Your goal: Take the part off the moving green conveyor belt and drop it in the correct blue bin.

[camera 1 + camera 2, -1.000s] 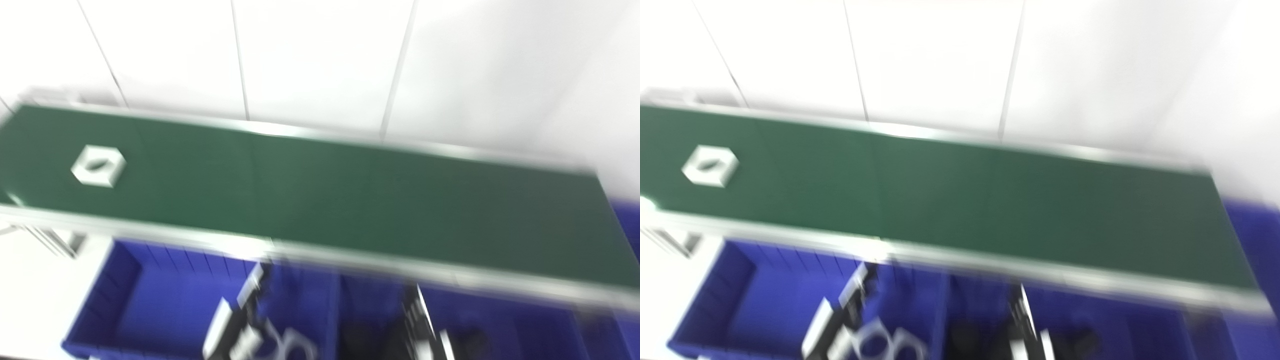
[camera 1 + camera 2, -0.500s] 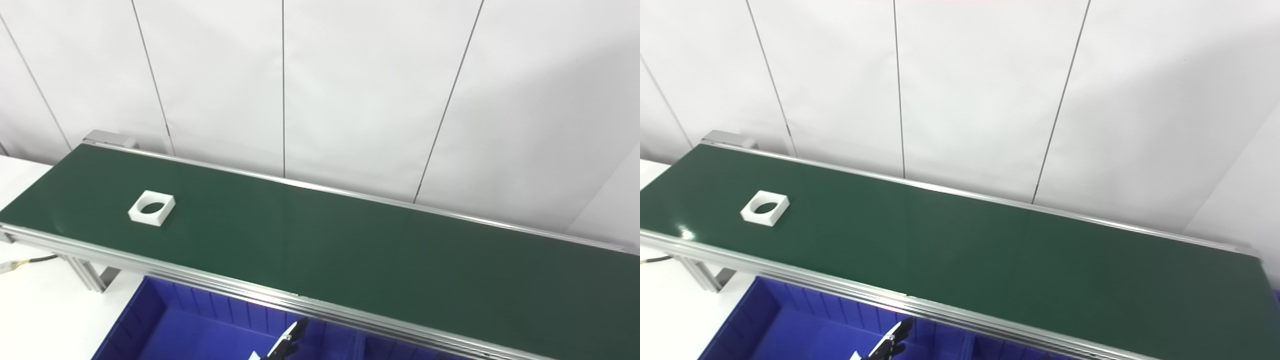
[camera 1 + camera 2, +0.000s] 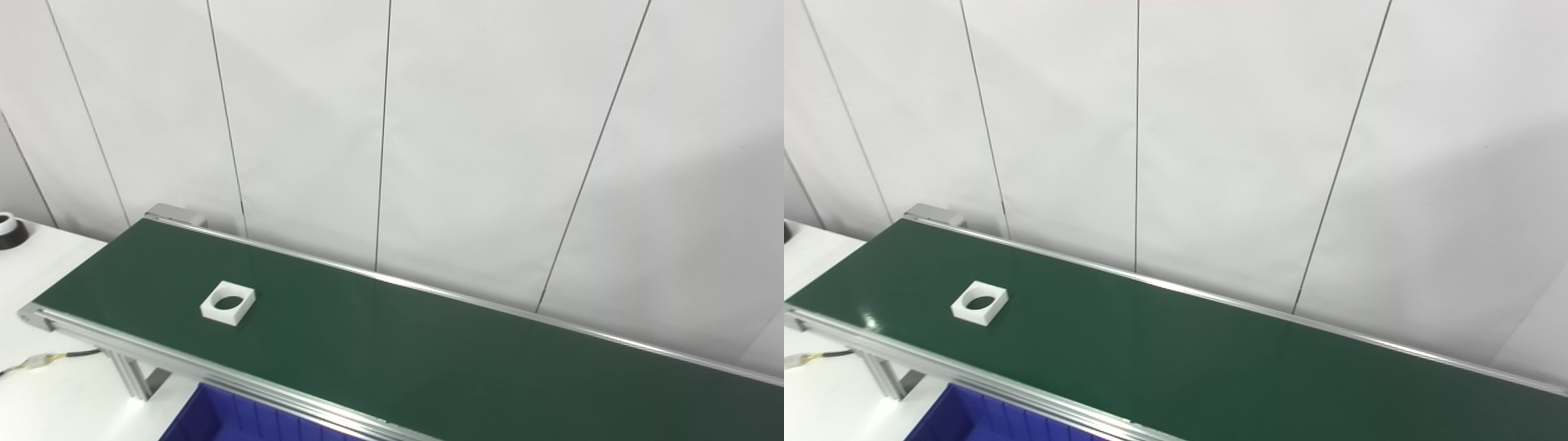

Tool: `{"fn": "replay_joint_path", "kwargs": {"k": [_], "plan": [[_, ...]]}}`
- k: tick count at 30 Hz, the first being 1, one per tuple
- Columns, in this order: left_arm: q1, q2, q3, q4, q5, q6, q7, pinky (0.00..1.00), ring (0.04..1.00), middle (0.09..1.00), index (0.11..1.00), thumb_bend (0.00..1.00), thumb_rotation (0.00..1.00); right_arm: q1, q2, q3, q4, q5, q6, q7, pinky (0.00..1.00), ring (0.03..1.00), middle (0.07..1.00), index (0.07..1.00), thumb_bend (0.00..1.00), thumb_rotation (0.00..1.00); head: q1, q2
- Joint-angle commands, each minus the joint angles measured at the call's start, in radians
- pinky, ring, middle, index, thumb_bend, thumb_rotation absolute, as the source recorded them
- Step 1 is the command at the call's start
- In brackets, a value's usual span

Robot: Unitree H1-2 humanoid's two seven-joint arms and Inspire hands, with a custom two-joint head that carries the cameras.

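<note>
A white square part (image 3: pixel 228 302) with a round hole lies flat on the green conveyor belt (image 3: pixel 429 361), toward the belt's left end and nearer its front rail. The same white part (image 3: pixel 980 302) shows in the right eye view. Only a corner of one blue bin (image 3: pixel 208 422) is visible below the belt's front rail at the bottom edge. Neither hand appears in either view.
The belt runs from upper left to lower right in front of a white panelled wall. A white tabletop (image 3: pixel 43 392) lies at the left, with a cable (image 3: pixel 55 358) under the belt's end and a small black and white object (image 3: pixel 7 228) at the far left edge.
The camera has tilted upward, so the bins and the hands seen earlier have slid out of the bottom of the picture. The white part has stayed in the same place on the belt.
</note>
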Motion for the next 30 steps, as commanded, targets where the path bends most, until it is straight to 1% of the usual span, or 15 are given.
{"fn": "replay_joint_path", "kwargs": {"k": [1, 2, 5, 7, 11, 12, 14, 16, 17, 18, 20, 23, 26, 30], "plan": [[-0.013, 0.001, -0.008, -0.012, 0.002, -0.042, 0.020, 0.89, 0.942, 0.942, 0.909, 0.76, 0.94, -0.007, 0.016, -0.010, -0.010, 0.008, -0.051, 0.030, 1.00, 1.000, 1.000, 1.000, 0.53, 1.00, 0.000, 0.000], [-0.013, 0.001, -0.010, -0.013, 0.000, -0.042, 0.021, 0.89, 0.942, 0.941, 0.909, 0.76, 0.94, -0.008, 0.019, -0.016, -0.009, 0.010, -0.051, 0.037, 1.00, 1.000, 1.000, 1.000, 0.53, 1.00, 0.001, -0.001], [-0.014, 0.005, -0.017, -0.014, -0.003, -0.042, 0.023, 0.90, 0.944, 0.946, 0.913, 0.74, 0.93, -0.006, 0.024, -0.022, -0.013, 0.001, -0.051, 0.042, 1.00, 1.000, 1.000, 1.000, 0.47, 1.00, 0.000, -0.003], [-0.016, 0.008, -0.023, -0.019, 0.001, -0.042, 0.035, 0.89, 0.940, 0.942, 0.911, 0.74, 0.93, -0.002, 0.024, -0.021, -0.018, -0.007, -0.051, 0.041, 1.00, 1.000, 1.000, 1.000, 0.46, 1.00, -0.004, -0.002], [-0.012, 0.010, -0.024, -0.036, -0.012, -0.042, 0.032, 0.88, 0.932, 0.938, 0.906, 0.74, 0.92, -0.006, 0.034, -0.038, -0.011, 0.002, -0.051, 0.062, 1.00, 1.000, 1.000, 1.000, 0.45, 1.00, -0.007, 0.000], [-0.004, 0.004, -0.012, -0.055, -0.036, -0.042, 0.008, 0.88, 0.931, 0.939, 0.906, 0.74, 0.92, -0.002, 0.033, -0.038, -0.016, 0.004, -0.051, 0.065, 1.00, 1.000, 1.000, 1.000, 0.45, 1.00, -0.012, 0.010], [0.009, -0.005, 0.008, -0.083, -0.073, -0.042, -0.032, 0.87, 0.927, 0.942, 0.907, 0.74, 0.93, 0.004, 0.034, -0.040, -0.024, 0.008, -0.051, 0.074, 1.00, 1.000, 1.000, 1.000, 0.46, 1.00, -0.012, 0.012], [0.020, -0.012, 0.024, -0.109, -0.089, -0.042, -0.060, 0.86, 0.925, 0.941, 0.907, 0.75, 0.92, 0.004, 0.034, -0.043, -0.027, 0.008, -0.051, 0.081, 1.00, 1.000, 1.000, 1.000, 0.45, 1.00, -0.012, 0.012], [0.029, -0.020, 0.038, -0.138, -0.108, -0.042, -0.083, 0.86, 0.925, 0.941, 0.907, 0.75, 0.92, 0.003, 0.036, -0.047, -0.025, 0.018, -0.051, 0.093, 1.00, 1.000, 1.000, 1.000, 0.45, 1.00, -0.014, 0.018], [0.037, -0.027, 0.052, -0.166, -0.122, -0.042, -0.104, 0.85, 0.914, 0.933, 0.900, 0.75, 0.89, 0.001, 0.038, -0.051, -0.023, 0.023, -0.051, 0.104, 1.00, 1.000, 1.000, 1.000, 0.47, 1.00, -0.014, 0.018], [0.048, -0.038, 0.071, -0.216, -0.133, -0.042, -0.136, 0.83, 0.907, 0.931, 0.901, 0.77, 0.89, 0.000, 0.039, -0.058, -0.023, 0.025, -0.051, 0.118, 1.00, 1.000, 1.000, 1.000, 0.47, 1.00, -0.018, 0.022], [0.054, -0.053, 0.105, -0.274, -0.129, -0.042, -0.165, 0.83, 0.908, 0.934, 0.904, 0.77, 0.90, -0.003, 0.042, -0.065, -0.023, 0.027, -0.051, 0.128, 1.00, 1.000, 1.000, 1.000, 0.50, 1.00, -0.025, 0.026], [0.051, -0.067, 0.140, -0.294, -0.133, -0.042, -0.193, 0.84, 0.912, 0.936, 0.907, 0.76, 0.89, -0.005, 0.050, -0.077, -0.024, 0.032, -0.051, 0.147, 1.00, 1.000, 1.000, 1.000, 0.48, 1.00, -0.026, 0.027], [0.006, -0.072, 0.198, -0.318, -0.118, -0.042, -0.199, 0.87, 0.916, 0.930, 0.905, 0.80, 0.87, -0.003, 0.051, -0.077, -0.033, -0.009, -0.051, 0.128, 1.00, 1.000, 1.000, 1.000, 0.49, 1.00, -0.044, 0.037]]}}
